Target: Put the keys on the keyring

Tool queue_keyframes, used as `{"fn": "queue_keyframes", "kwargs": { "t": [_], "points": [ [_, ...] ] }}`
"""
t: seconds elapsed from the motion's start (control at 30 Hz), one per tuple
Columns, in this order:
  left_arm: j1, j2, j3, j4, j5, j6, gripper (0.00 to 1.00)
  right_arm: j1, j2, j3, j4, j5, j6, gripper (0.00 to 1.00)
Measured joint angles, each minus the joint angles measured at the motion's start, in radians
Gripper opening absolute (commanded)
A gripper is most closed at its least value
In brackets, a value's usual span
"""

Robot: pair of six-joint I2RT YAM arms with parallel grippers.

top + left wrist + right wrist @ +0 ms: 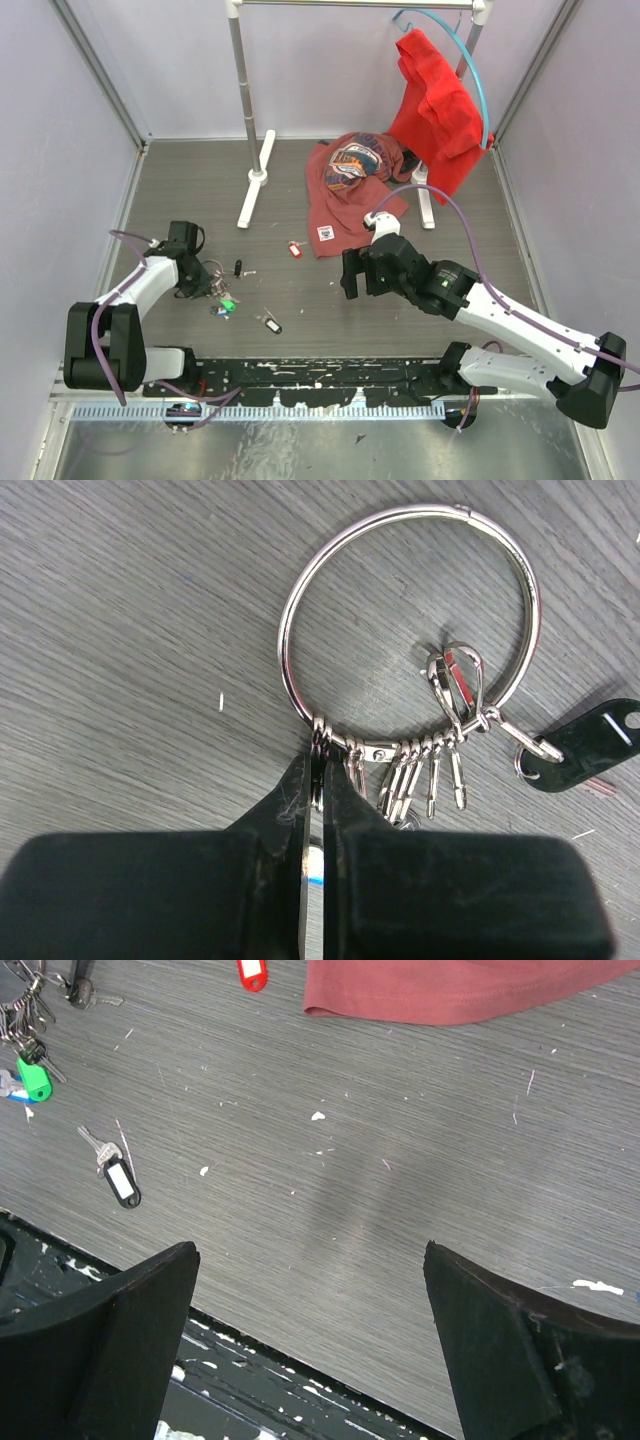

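Note:
My left gripper (322,765) is shut on the bottom of the keyring (284,645), a silver wire ring lying on the grey floor with several metal clips strung along it. A black tag (590,745) hangs at the ring's right. In the top view the left gripper (203,277) sits at the ring (214,270), with a green tag (228,300) just below it. A black key (238,268) lies to its right. A key with a black-and-white tag (272,325) lies nearer the front. My right gripper (358,285) is open and empty, hovering above bare floor (310,1260).
A red tag (295,250) lies by a red shirt (350,185) on the floor. A white garment rack (255,150) with a red shirt on a blue hanger (440,110) stands at the back. The black base strip (320,375) runs along the front.

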Motion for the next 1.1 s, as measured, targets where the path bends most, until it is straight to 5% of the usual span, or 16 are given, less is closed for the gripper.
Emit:
{"fn": "queue_keyframes", "kwargs": {
  "t": [0.4, 0.73, 1.1],
  "points": [
    [-0.023, -0.171, 0.027, -0.068, -0.006, 0.035, 0.0, 0.0, 0.001, 0.0, 0.0, 0.012, -0.008, 1.0],
    [-0.229, -0.332, 0.241, -0.208, -0.012, 0.065, 0.0, 0.0, -0.126, -0.002, 0.033, 0.085, -0.051, 1.0],
    [-0.565, -0.255, 0.573, -0.261, 0.101, 0.121, 0.0, -0.001, -0.222, 0.085, 0.1, -0.032, -0.19, 0.92]
  ]
}}
